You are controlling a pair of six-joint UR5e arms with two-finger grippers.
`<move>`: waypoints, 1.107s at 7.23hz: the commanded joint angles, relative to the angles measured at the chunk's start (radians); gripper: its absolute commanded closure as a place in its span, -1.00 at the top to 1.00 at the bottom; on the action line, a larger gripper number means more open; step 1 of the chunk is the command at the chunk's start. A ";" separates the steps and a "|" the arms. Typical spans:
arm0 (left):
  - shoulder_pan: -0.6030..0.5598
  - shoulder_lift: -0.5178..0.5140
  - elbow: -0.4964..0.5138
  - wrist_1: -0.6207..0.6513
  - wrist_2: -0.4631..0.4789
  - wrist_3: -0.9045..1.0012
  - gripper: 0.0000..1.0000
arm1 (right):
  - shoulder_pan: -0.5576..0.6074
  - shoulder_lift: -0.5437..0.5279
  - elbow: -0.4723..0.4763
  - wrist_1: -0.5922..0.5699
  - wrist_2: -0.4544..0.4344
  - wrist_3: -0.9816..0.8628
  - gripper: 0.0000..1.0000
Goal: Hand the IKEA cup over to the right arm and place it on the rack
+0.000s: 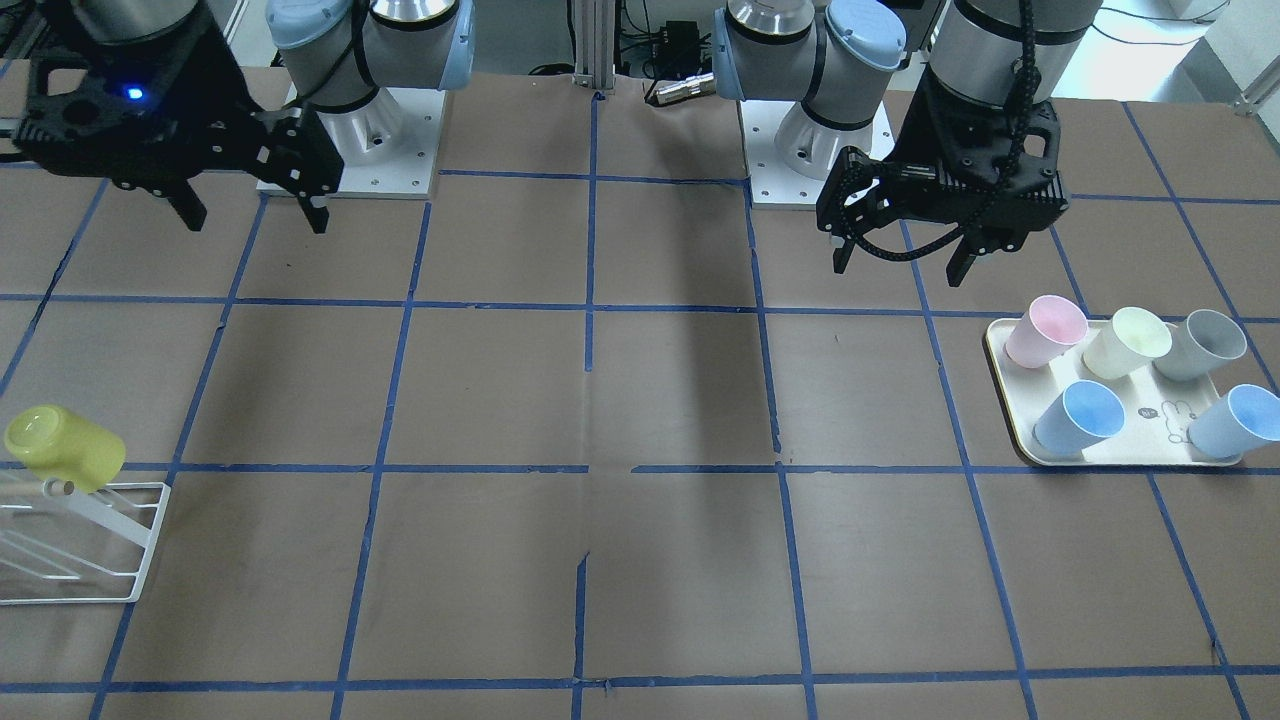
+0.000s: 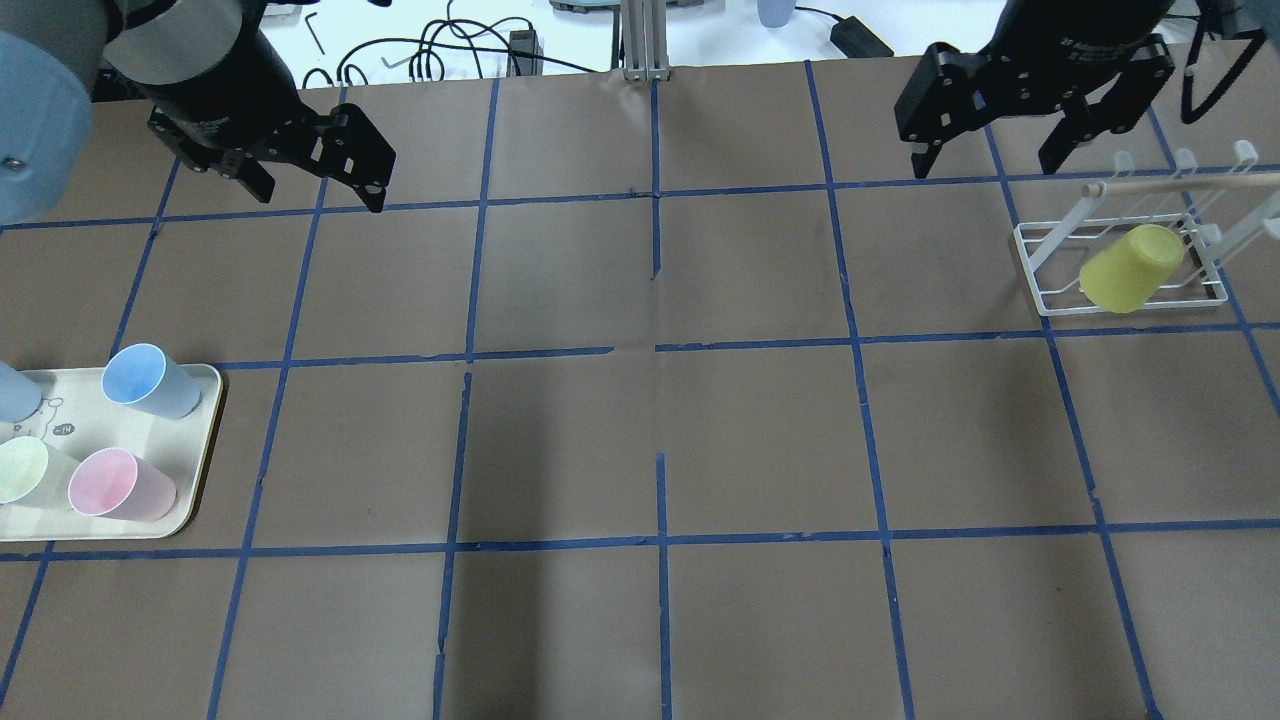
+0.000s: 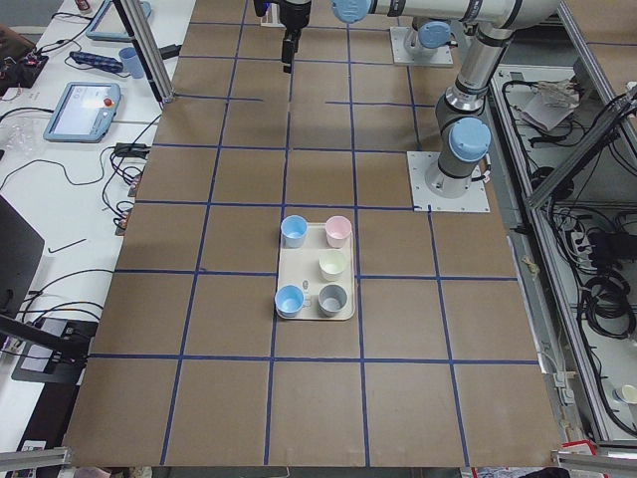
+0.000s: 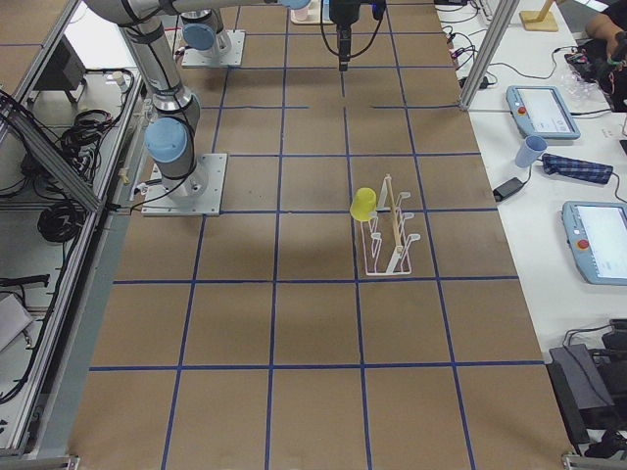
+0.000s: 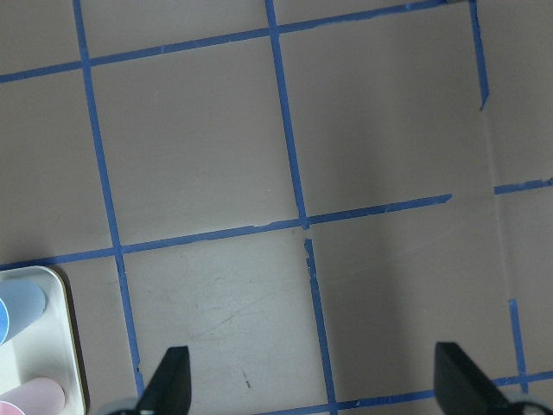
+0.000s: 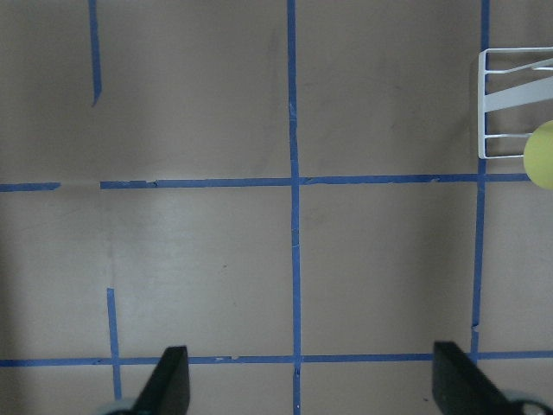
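The yellow IKEA cup (image 2: 1132,268) is hanging tilted, mouth-down, on the rack (image 2: 1180,302). The right gripper (image 2: 984,162) and left gripper (image 2: 322,198) are hovering open and empty. The cup, seemingly held by the rack's peg, is staying in place.

The rack (image 1: 100,516) runs off the front view's left edge, the IKEA cup (image 6: 543,156) shows only as a yellow sliver at the right wrist view's right edge, and the tray (image 2: 195,440) with its pale green cup (image 2: 20,470) is cut by the overhead view's left edge.
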 commanded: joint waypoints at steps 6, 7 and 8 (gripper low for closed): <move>-0.003 -0.005 0.003 -0.002 0.006 -0.018 1.00 | 0.063 0.004 0.004 -0.046 0.000 0.059 1.00; 0.001 0.009 0.000 -0.005 -0.005 -0.026 1.00 | 0.061 0.003 0.005 -0.043 -0.001 0.073 1.00; 0.008 0.011 0.000 -0.005 -0.006 -0.026 1.00 | 0.061 0.004 0.005 -0.041 -0.001 0.073 1.00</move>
